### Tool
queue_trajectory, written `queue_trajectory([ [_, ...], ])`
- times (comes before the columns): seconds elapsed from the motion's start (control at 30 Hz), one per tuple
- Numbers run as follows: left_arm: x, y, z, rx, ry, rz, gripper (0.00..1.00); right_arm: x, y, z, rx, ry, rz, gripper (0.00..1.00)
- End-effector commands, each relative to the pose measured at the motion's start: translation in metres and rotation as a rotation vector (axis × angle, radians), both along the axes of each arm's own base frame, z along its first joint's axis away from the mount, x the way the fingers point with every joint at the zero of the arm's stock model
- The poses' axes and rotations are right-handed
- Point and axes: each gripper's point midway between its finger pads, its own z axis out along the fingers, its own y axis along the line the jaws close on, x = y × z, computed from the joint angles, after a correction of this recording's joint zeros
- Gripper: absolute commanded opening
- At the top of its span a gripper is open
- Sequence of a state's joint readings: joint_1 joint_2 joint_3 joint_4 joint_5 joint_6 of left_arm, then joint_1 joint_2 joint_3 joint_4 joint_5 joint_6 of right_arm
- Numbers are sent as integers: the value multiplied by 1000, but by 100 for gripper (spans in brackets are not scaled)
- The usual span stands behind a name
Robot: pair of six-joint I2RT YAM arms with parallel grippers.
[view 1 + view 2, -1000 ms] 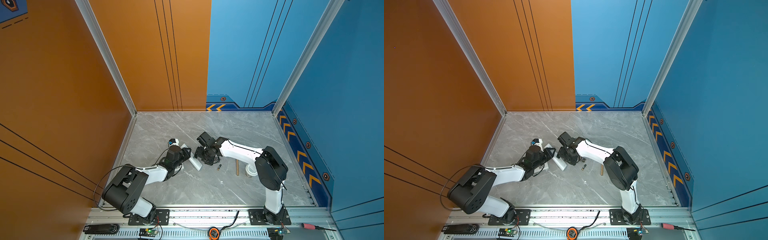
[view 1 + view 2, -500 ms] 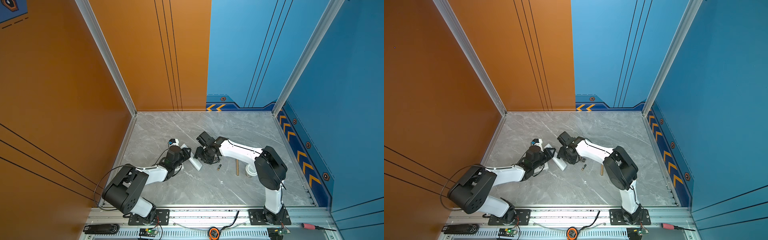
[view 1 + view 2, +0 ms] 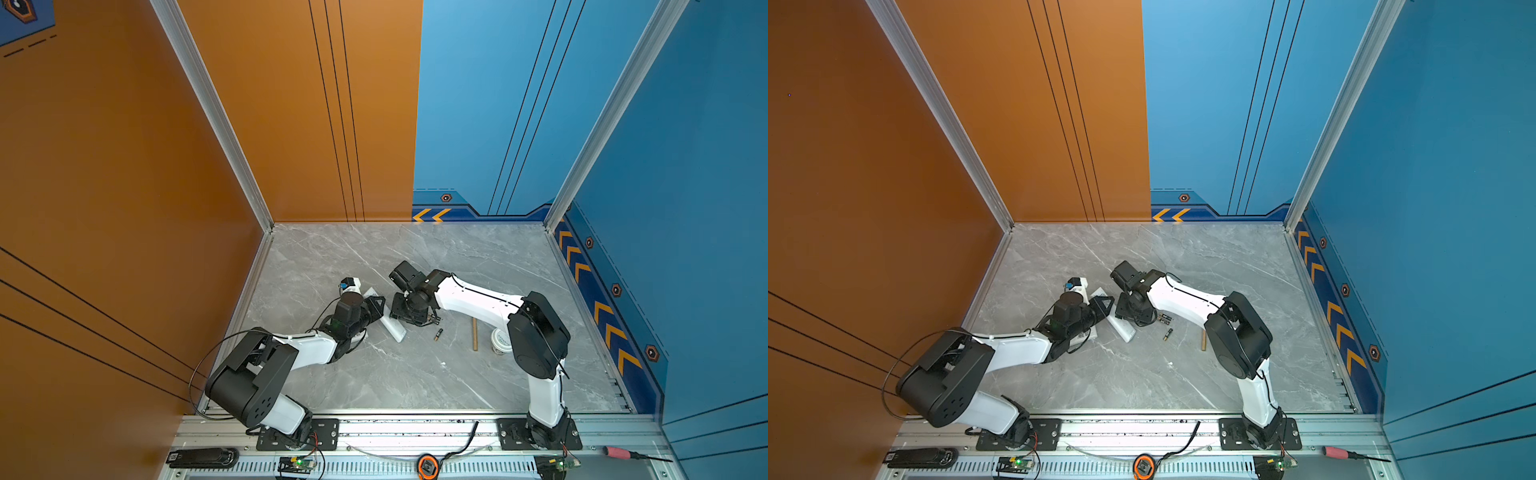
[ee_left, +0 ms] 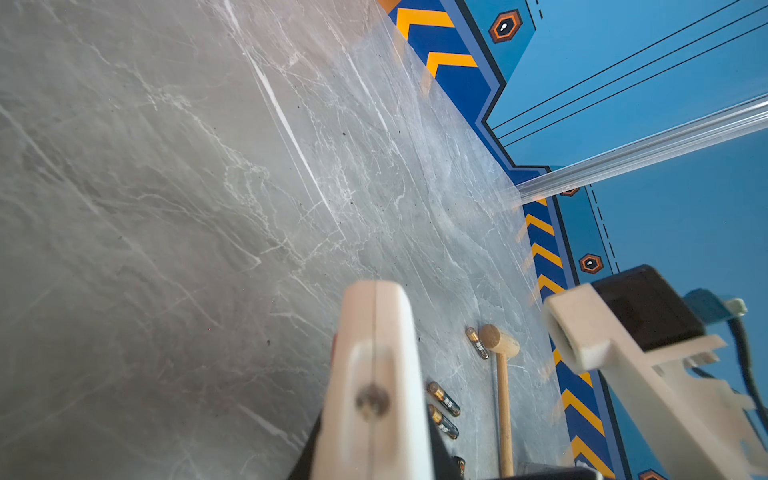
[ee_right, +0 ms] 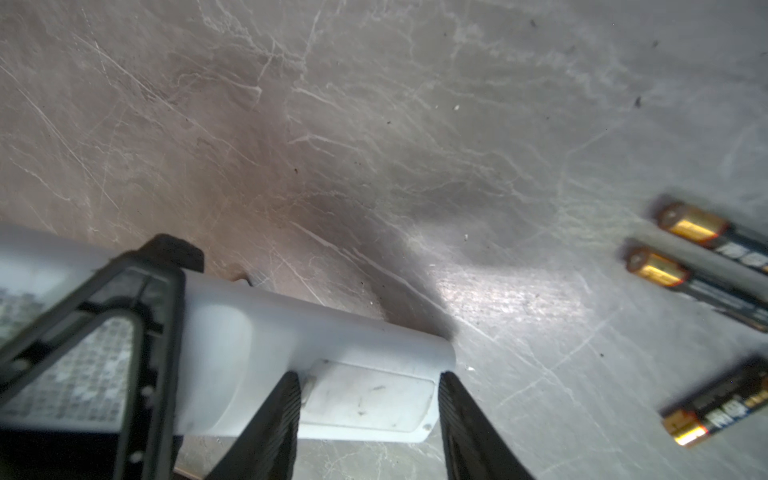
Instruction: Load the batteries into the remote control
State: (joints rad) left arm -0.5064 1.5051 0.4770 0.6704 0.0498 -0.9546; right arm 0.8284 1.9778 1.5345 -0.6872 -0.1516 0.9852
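The white remote control (image 3: 395, 329) (image 3: 1124, 331) is held slanted above mid table, and my left gripper (image 3: 380, 309) (image 4: 374, 449) is shut on its middle. In the right wrist view its battery cover (image 5: 365, 399) faces the camera and is closed. My right gripper (image 3: 409, 318) (image 5: 370, 415) hangs open over that end, one finger (image 5: 270, 424) at the cover's latch and its partner at the remote's tip. Four batteries (image 5: 706, 232) (image 5: 673, 274) (image 5: 715, 411) lie loose on the table. Two batteries lie apart, and a pair (image 3: 1165, 318) sits by the right wrist.
A wooden mallet (image 4: 500, 374) (image 3: 474, 334) lies just right of the batteries, with a small white round pot (image 3: 500, 341) beside the right arm's elbow. Orange and blue walls close in the grey marble table (image 3: 374, 374) on three sides.
The right gripper's jaws have narrowed over the remote's battery cover end. The left gripper and the remote have stayed put.
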Motion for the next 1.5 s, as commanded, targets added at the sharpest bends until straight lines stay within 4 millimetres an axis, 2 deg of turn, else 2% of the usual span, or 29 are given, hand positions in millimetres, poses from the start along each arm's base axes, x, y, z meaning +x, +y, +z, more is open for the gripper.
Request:
queue_trajectory([
  [0.0, -11, 5, -27, 111, 30, -30, 0, -28, -25, -31, -173, 100, 47, 50],
  [0.53, -12, 9, -34, 148, 33, -37, 0, -20, -35, -9, -208, 42, 32, 43],
  [1.13, -13, 11, -35, 159, 34, -45, 0, -17, -39, 19, -174, -6, -13, 42],
  [1.2, -12, 11, -33, 155, 30, -46, 0, -16, -33, 25, -152, -9, -10, 45],
  [1.33, -12, 12, -29, 123, 30, -38, 0, -12, -23, 35, -53, 8, -72, 62],
  [1.47, -7, 18, -4, 56, -21, -6, 0, -7, -27, 49, 45, 6, -169, 80],
])
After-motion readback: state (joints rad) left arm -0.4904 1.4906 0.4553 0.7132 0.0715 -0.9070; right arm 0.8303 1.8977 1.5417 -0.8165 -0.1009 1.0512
